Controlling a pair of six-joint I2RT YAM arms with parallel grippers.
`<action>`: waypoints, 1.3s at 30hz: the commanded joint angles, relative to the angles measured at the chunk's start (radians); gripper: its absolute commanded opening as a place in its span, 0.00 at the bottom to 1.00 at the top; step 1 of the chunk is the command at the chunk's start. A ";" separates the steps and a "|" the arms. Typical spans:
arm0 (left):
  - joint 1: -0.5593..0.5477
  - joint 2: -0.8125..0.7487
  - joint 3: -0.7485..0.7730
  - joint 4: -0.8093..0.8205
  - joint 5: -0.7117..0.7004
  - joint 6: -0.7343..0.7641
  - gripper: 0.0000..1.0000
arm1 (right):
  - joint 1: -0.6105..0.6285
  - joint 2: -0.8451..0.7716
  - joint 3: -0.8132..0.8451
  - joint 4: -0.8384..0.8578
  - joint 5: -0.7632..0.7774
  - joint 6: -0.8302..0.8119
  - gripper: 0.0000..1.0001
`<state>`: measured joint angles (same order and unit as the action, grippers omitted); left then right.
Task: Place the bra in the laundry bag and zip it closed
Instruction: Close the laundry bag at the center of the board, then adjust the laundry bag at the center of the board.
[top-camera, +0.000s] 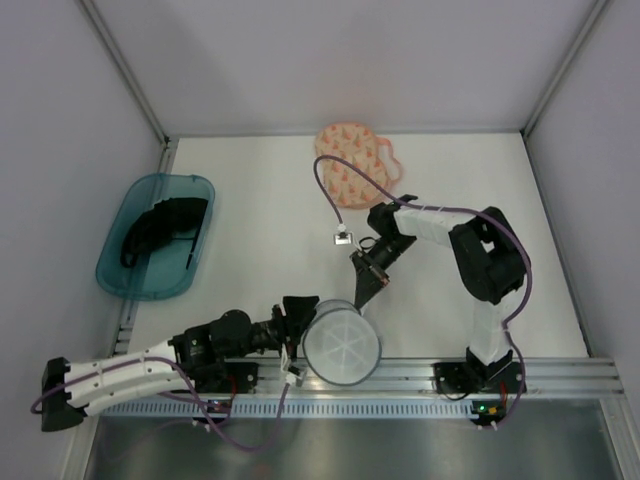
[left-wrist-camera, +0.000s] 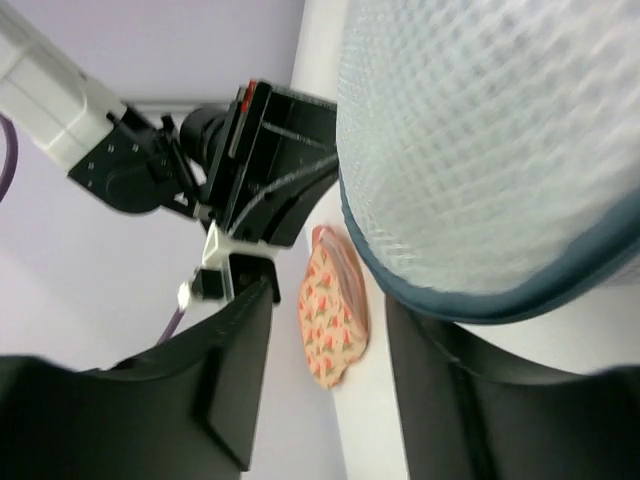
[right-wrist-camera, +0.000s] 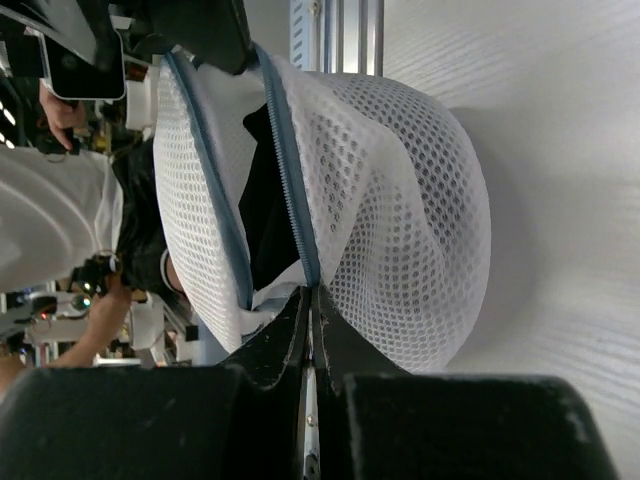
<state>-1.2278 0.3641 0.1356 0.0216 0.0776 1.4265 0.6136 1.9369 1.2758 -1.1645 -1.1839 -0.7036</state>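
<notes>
The right tool (right-wrist-camera: 308, 330) is pinched shut on the far end of the blue zip seam of the laundry bag (right-wrist-camera: 400, 200), a white mesh dome at the near edge of the counter (top-camera: 260, 200). The zip's long line runs from there toward the near rail and gapes partway. The left tool (top-camera: 300, 312), jaws apart and holding nothing, sits against the bag's left side. The bra (top-camera: 160, 228) lies inside the bag, its black cloth showing through the open zip.
</notes>
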 joint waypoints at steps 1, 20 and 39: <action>0.014 -0.019 0.068 0.011 -0.099 -0.017 0.58 | -0.060 -0.042 -0.010 -0.044 -0.078 -0.028 0.00; 0.021 0.178 0.490 -0.458 -0.421 -0.778 0.70 | -0.428 -0.165 -0.239 0.099 -0.151 0.262 0.00; 0.586 0.821 0.799 -0.487 0.629 -1.942 0.77 | -0.494 -0.450 -0.484 0.621 0.096 0.728 0.00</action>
<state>-0.6575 1.1503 0.9455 -0.5632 0.4740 -0.2691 0.1322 1.4899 0.7856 -0.5915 -1.0733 0.0116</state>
